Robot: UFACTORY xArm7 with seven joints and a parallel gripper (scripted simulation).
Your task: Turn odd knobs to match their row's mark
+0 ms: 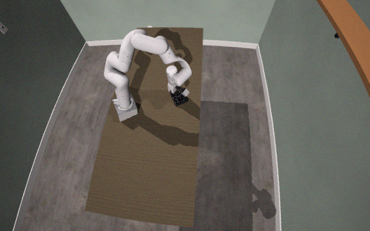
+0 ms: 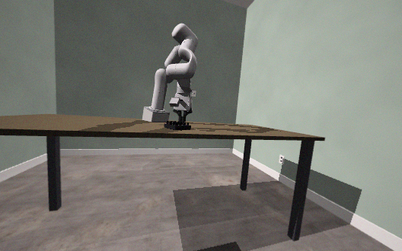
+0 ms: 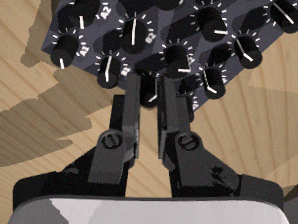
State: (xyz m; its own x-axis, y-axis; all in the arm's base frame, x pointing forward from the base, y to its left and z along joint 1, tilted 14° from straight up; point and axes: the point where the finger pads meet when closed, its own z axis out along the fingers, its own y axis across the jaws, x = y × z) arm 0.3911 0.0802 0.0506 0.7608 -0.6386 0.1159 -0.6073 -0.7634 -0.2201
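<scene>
The black knob box (image 1: 181,101) (image 2: 171,126) (image 3: 60,25) stands on the table and lies at an angle in the wrist view. My gripper (image 2: 182,119) (image 3: 149,91) is over it, shut on knob C1 (image 3: 148,90), whose white line shows at its lower right. Both fingers flank that knob; its ring and name are hidden. Knob B1 (image 3: 108,76) is left of the fingers. Knob C2 (image 3: 176,59) is to their upper right. Knob D1 is largely hidden behind the right finger. Knob D2 (image 3: 214,86) stands beyond it.
The wooden table (image 1: 147,168) (image 2: 76,123) carries the box and the white arm's base (image 1: 127,113) (image 2: 154,114). Knobs A1 (image 3: 63,54), B2 (image 3: 130,37), C3 (image 3: 210,24) and D3 (image 3: 246,47) stand farther from the fingers.
</scene>
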